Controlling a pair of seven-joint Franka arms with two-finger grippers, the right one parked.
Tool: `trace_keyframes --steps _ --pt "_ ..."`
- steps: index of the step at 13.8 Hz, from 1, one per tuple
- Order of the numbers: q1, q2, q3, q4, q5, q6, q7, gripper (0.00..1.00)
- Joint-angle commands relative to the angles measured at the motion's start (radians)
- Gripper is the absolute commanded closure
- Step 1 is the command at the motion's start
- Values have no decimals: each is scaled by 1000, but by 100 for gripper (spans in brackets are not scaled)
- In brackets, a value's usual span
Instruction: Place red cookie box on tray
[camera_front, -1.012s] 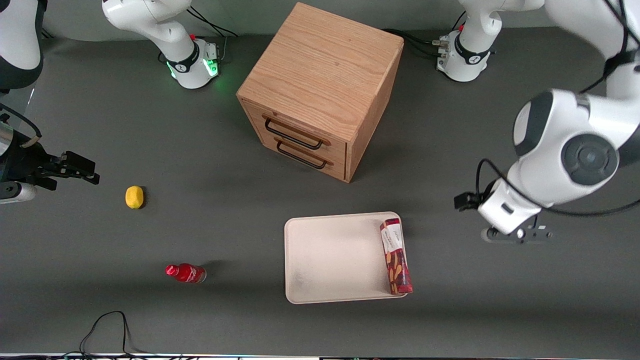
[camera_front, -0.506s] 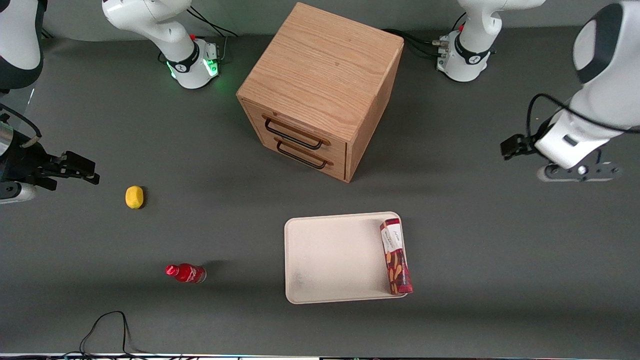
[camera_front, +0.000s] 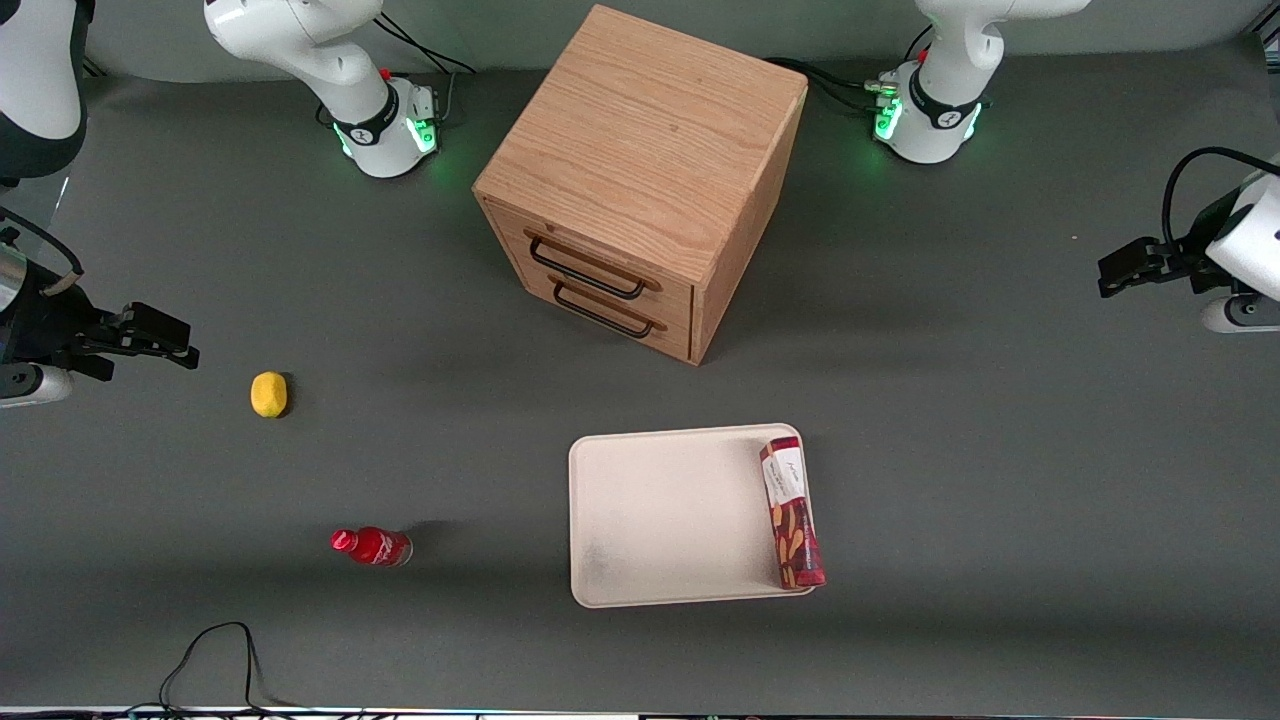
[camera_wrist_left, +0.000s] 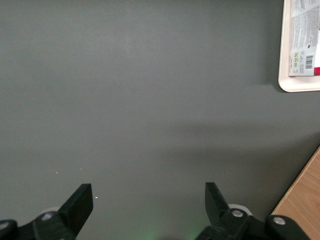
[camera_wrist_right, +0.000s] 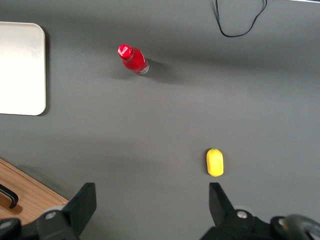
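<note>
A lemon (camera_front: 268, 394) lies on the surface (camera_front: 1000, 500) toward the parked arm's end. A small red bottle (camera_front: 371, 546) lies nearer the front camera than the lemon, well apart from it. The wooden cabinet (camera_front: 640, 180) stands mid-surface, its two drawers facing the tray. The tray (camera_front: 670, 520) sits in front of those drawers, near the surface's front edge. The box (camera_front: 792, 512) lies flat on the tray along the short edge toward the working arm's end, its white end pointing at the cabinet and its lower corner reaching the tray's rim. The pincer (camera_wrist_left: 149, 199) hangs above bare surface near the working arm's edge, well apart from the tray, its fingers (camera_wrist_left: 80, 200) spread wide and holding nothing.
</note>
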Motion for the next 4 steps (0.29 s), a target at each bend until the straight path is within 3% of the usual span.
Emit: trace_keyframes --steps 1,4 --pt "9 17 -24 46 4 -36 12 0" --pt "6 19 -20 49 9 -36 7 0"
